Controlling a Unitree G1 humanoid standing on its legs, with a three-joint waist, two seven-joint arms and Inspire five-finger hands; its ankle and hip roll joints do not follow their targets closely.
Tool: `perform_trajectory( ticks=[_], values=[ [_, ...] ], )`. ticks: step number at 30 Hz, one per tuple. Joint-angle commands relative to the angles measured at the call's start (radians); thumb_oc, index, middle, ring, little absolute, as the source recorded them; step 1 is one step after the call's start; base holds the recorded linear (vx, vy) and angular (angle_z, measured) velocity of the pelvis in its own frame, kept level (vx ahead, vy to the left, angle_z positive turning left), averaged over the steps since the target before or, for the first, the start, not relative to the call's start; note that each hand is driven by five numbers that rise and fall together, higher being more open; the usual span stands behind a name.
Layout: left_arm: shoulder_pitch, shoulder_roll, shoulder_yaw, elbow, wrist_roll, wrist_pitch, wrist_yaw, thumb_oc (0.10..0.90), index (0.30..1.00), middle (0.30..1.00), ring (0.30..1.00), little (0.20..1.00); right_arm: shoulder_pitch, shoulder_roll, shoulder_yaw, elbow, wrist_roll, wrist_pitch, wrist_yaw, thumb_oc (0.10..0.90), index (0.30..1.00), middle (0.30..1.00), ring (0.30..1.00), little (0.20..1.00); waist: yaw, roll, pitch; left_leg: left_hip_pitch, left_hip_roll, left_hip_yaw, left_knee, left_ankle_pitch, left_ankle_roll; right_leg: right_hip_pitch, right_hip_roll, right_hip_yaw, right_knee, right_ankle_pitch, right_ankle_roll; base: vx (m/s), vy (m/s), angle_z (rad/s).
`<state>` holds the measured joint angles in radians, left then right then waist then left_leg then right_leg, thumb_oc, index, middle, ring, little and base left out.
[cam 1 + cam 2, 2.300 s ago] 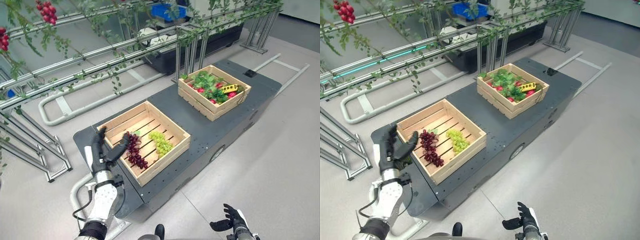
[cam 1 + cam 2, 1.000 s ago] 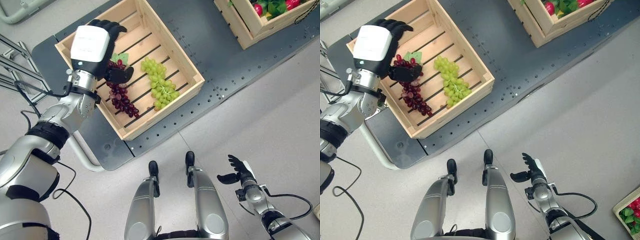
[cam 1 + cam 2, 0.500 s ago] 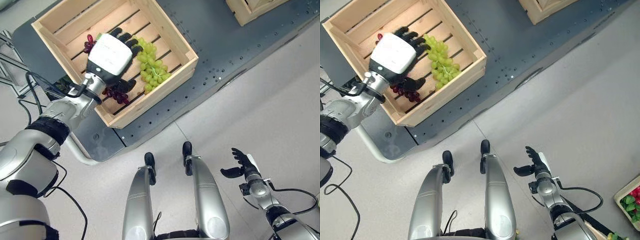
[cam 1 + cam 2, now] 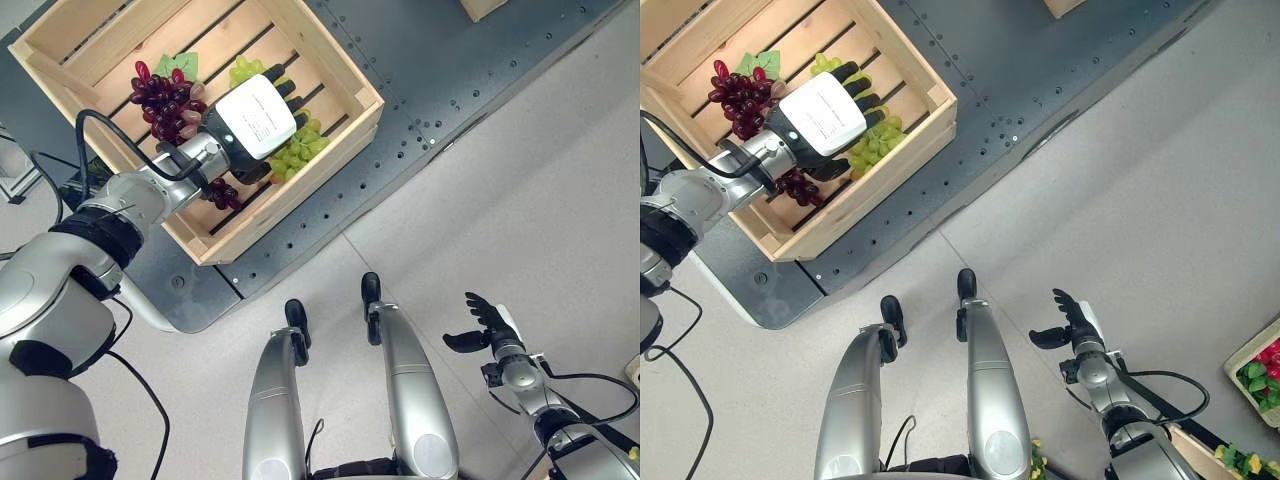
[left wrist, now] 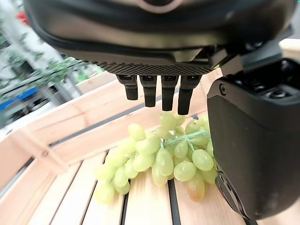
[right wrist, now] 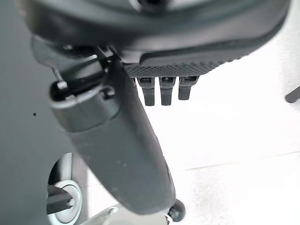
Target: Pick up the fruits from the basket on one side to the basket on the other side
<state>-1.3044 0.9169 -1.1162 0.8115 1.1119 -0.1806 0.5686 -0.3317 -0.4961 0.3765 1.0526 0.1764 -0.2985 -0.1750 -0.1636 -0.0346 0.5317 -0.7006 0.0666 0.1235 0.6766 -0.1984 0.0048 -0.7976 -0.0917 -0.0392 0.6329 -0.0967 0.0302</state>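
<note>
The wooden basket (image 4: 300,180) stood on the dark bench (image 4: 430,70) at 10 o'clock in the head views. The left hand (image 4: 255,118) was inside the basket, directly above the green grapes (image 5: 159,157). Its fingers (image 5: 154,91) were straight and spread wide of the thumb, and nothing was gripped. The green grapes lay on the basket's slatted bottom, toward the wall at 3 o'clock. The red grapes (image 4: 163,97) lay in the same basket at 9 o'clock from the green bunch, partly covered by the left wrist. A corner of a second basket (image 4: 478,8) showed at 1 o'clock on the bench. The right hand (image 4: 487,322) hung over the floor (image 4: 540,200) at 4 o'clock, fingers wide and holding nothing.
</note>
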Motion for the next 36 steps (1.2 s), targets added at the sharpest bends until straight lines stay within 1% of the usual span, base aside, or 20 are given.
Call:
perform_trajectory(
  ticks=[1, 2, 3, 5, 10, 11, 13, 15, 16, 19, 20, 22, 23, 24, 25, 27, 29, 31, 33, 36],
  values=[
    [-0.145, 0.036, 0.042, -0.010, 0.046, 0.036, 0.002, 0.800, 0.900, 0.900, 0.900, 0.900, 0.017, -0.080, 0.004, -0.021, 0.075, -0.027, 0.004, 0.800, 0.900, 0.900, 0.900, 0.900, -0.015, 0.000, -0.012, -0.010, 0.018, 0.042, 0.023, -0.027, 0.034, 0.056, -0.009, 0.012, -0.067, 0.032, 0.029, 0.03, 0.027, -0.03],
    [-0.145, 0.026, 0.038, 0.008, 0.052, 0.043, -0.056, 0.800, 0.900, 0.900, 0.900, 0.900, 0.020, -0.082, 0.004, -0.023, 0.080, -0.029, 0.006, 0.800, 0.900, 0.900, 0.900, 0.900, -0.020, -0.001, -0.012, -0.020, 0.020, 0.045, 0.030, -0.030, 0.035, 0.046, -0.009, 0.014, -0.062, 0.033, 0.030, 0.03, 0.029, -0.03],
    [-0.146, 0.024, 0.035, 0.012, 0.054, 0.041, -0.068, 0.800, 0.900, 0.900, 0.900, 0.900, 0.020, -0.082, 0.003, -0.022, 0.082, -0.031, 0.007, 0.800, 0.900, 0.900, 0.900, 0.900, -0.020, -0.001, -0.012, -0.021, 0.021, 0.046, 0.032, -0.030, 0.035, 0.044, -0.010, 0.014, -0.061, 0.033, 0.030, 0.04, 0.031, -0.03],
    [-0.144, 0.013, 0.025, 0.045, 0.055, 0.064, -0.113, 0.800, 0.900, 0.900, 0.900, 0.900, 0.023, -0.085, 0.003, -0.028, 0.094, -0.034, 0.007, 0.800, 0.900, 0.900, 0.900, 0.900, -0.027, -0.003, -0.012, -0.037, 0.022, 0.051, 0.037, -0.031, 0.035, 0.029, -0.009, 0.018, -0.062, 0.039, 0.034, 0.04, 0.026, -0.04],
    [-0.146, -0.005, 0.025, 0.101, 0.037, 0.073, -0.128, 0.800, 0.900, 0.900, 0.900, 0.900, 0.034, -0.093, 0.000, -0.042, 0.106, -0.037, 0.003, 0.800, 0.900, 0.900, 0.900, 0.900, -0.034, -0.007, -0.012, -0.058, 0.025, 0.057, 0.041, -0.031, 0.036, 0.006, -0.012, 0.019, -0.063, 0.045, 0.036, 0.03, 0.021, -0.04],
    [-0.148, -0.014, 0.024, 0.121, 0.032, 0.064, -0.104, 0.800, 0.900, 0.900, 0.900, 0.900, 0.037, -0.094, -0.002, -0.046, 0.117, -0.048, 0.002, 0.800, 0.900, 0.900, 0.900, 0.900, -0.035, -0.009, -0.012, -0.065, 0.024, 0.059, 0.042, -0.031, 0.038, -0.001, -0.012, 0.020, -0.065, 0.049, 0.039, 0.03, 0.019, -0.05],
    [-0.153, -0.019, 0.018, 0.123, 0.012, 0.073, -0.100, 0.800, 0.900, 0.900, 0.900, 0.900, 0.037, -0.095, -0.002, -0.056, 0.123, -0.053, 0.001, 0.800, 0.900, 0.900, 0.900, 0.900, -0.036, -0.010, -0.012, -0.074, 0.023, 0.059, 0.043, -0.030, 0.038, -0.010, -0.011, 0.022, -0.067, 0.053, 0.040, 0.02, 0.010, -0.02],
    [-0.163, -0.027, 0.014, 0.127, -0.028, 0.093, -0.097, 0.800, 0.900, 0.900, 0.900, 0.900, 0.036, -0.098, -0.001, -0.089, 0.141, -0.084, 0.002, 0.800, 0.900, 0.900, 0.900, 0.900, -0.037, -0.012, -0.012, -0.096, 0.020, 0.059, 0.043, -0.026, 0.041, -0.034, -0.006, 0.023, -0.063, 0.057, 0.040, 0.02, 0.038, 0.01],
    [-0.164, -0.028, 0.015, 0.128, -0.035, 0.098, -0.097, 0.800, 0.900, 0.900, 0.900, 0.900, 0.036, -0.098, -0.001, -0.098, 0.142, -0.091, 0.002, 0.800, 0.900, 0.900, 0.900, 0.900, -0.037, -0.012, -0.012, -0.100, 0.020, 0.059, 0.044, -0.025, 0.041, -0.038, -0.006, 0.023, -0.062, 0.057, 0.039, -0.01, 0.042, 0.00],
    [-0.171, -0.034, 0.025, 0.149, -0.118, 0.143, -0.082, 0.800, 0.900, 0.900, 0.900, 0.900, 0.030, -0.103, 0.010, -0.217, 0.165, -0.101, -0.004, 0.800, 0.900, 0.900, 0.900, 0.900, -0.040, -0.014, -0.012, -0.132, 0.013, 0.055, 0.044, -0.017, 0.040, -0.067, -0.002, 0.020, -0.061, 0.061, 0.038, -0.01, 0.041, 0.00],
    [-0.172, -0.038, 0.031, 0.162, -0.160, 0.159, -0.091, 0.800, 0.900, 0.900, 0.900, 0.900, 0.032, -0.104, 0.009, -0.254, 0.169, -0.104, -0.005, 0.800, 0.900, 0.900, 0.900, 0.900, -0.040, -0.014, -0.012, -0.144, 0.012, 0.052, 0.048, -0.017, 0.040, -0.080, -0.002, 0.019, -0.055, 0.060, 0.037, 0.00, 0.000, 0.00],
    [-0.176, -0.046, 0.035, 0.189, -0.182, 0.170, -0.153, 0.800, 0.900, 0.900, 0.900, 0.900, 0.039, -0.102, 0.006, -0.320, 0.176, -0.112, -0.011, 0.800, 0.900, 0.900, 0.900, 0.900, -0.043, -0.016, -0.012, -0.162, 0.011, 0.048, 0.055, -0.017, 0.042, -0.098, -0.002, 0.018, -0.047, 0.059, 0.037, 0.00, 0.000, 0.00],
    [-0.176, -0.046, 0.034, 0.191, -0.188, 0.174, -0.165, 0.800, 0.900, 0.900, 0.900, 0.900, 0.041, -0.102, 0.005, -0.328, 0.177, -0.114, -0.011, 0.800, 0.900, 0.900, 0.900, 0.900, -0.044, -0.016, -0.012, -0.164, 0.010, 0.048, 0.057, -0.017, 0.042, -0.099, -0.001, 0.017, -0.047, 0.060, 0.037, -0.03, 0.022, 0.07],
    [-0.160, -0.053, 0.037, 0.206, -0.200, 0.187, -0.184, 0.582, 0.573, 0.573, 0.573, 0.573, 0.041, -0.100, 0.010, -0.397, 0.177, -0.108, -0.024, 0.800, 0.900, 0.900, 0.900, 0.900, -0.047, -0.019, -0.012, -0.173, 0.010, 0.046, 0.060, -0.016, 0.040, -0.108, -0.002, 0.017, -0.049, 0.061, 0.037, -0.02, 0.019, 0.11],
    [-0.152, -0.055, 0.039, 0.209, -0.207, 0.190, -0.181, 0.400, 0.300, 0.300, 0.300, 0.300, 0.042, -0.099, 0.014, -0.426, 0.172, -0.113, -0.032, 0.800, 0.900, 0.900, 0.900, 0.900, -0.048, -0.020, -0.012, -0.175, 0.010, 0.047, 0.061, -0.017, 0.039, -0.111, -0.002, 0.017, -0.048, 0.062, 0.037, -0.02, 0.017, 0.10],
    [-0.137, -0.060, 0.045, 0.206, -0.208, 0.187, -0.183, 0.400, 0.300, 0.300, 0.300, 0.300, 0.048, -0.100, 0.020, -0.490, 0.142, -0.137, -0.045, 0.800, 0.900, 0.900, 0.900, 0.900, -0.050, -0.023, -0.012, -0.173, 0.010, 0.046, 0.060, -0.018, 0.037, -0.110, 0.000, 0.018, -0.047, 0.060, 0.037, -0.01, 0.006, 0.02],
    [-0.118, -0.062, 0.057, 0.195, -0.200, 0.179, -0.174, 0.400, 0.300, 0.300, 0.300, 0.300, 0.051, -0.105, 0.032, -0.581, 0.080, -0.182, -0.058, 0.800, 0.900, 0.900, 0.900, 0.900, -0.054, -0.024, -0.012, -0.164, 0.008, 0.049, 0.054, -0.019, 0.036, -0.105, 0.001, 0.019, -0.046, 0.057, 0.038, 0.00, 0.000, 0.00],
    [-0.102, -0.058, 0.063, 0.179, -0.202, 0.168, -0.162, 0.400, 0.300, 0.300, 0.300, 0.300, 0.044, -0.128, 0.049, -0.668, 0.055, -0.223, -0.071, 0.800, 0.900, 0.900, 0.900, 0.900, -0.056, -0.023, -0.012, -0.154, 0.009, 0.051, 0.052, -0.020, 0.034, -0.098, 0.001, 0.021, -0.039, 0.051, 0.039, 0.00, 0.000, 0.00],
    [-0.088, -0.054, 0.072, 0.172, -0.196, 0.157, -0.146, 0.400, 0.300, 0.300, 0.300, 0.300, 0.036, -0.132, 0.051, -0.697, 0.052, -0.246, -0.064, 0.800, 0.900, 0.900, 0.900, 0.900, -0.054, -0.021, -0.012, -0.146, 0.008, 0.051, 0.051, -0.020, 0.031, -0.090, 0.000, 0.021, -0.036, 0.047, 0.040, 0.00, 0.000, 0.00],
    [-0.045, -0.043, 0.104, 0.153, -0.180, 0.119, -0.101, 0.400, 0.300, 0.300, 0.300, 0.300, 0.013, -0.132, 0.050, -0.748, 0.064, -0.228, -0.067, 0.800, 0.900, 0.900, 0.900, 0.900, -0.044, -0.015, -0.012, -0.100, 0.005, 0.047, 0.036, -0.019, 0.025, -0.042, -0.006, 0.015, -0.041, 0.039, 0.040, 0.00, 0.000, 0.00]
  ],
)
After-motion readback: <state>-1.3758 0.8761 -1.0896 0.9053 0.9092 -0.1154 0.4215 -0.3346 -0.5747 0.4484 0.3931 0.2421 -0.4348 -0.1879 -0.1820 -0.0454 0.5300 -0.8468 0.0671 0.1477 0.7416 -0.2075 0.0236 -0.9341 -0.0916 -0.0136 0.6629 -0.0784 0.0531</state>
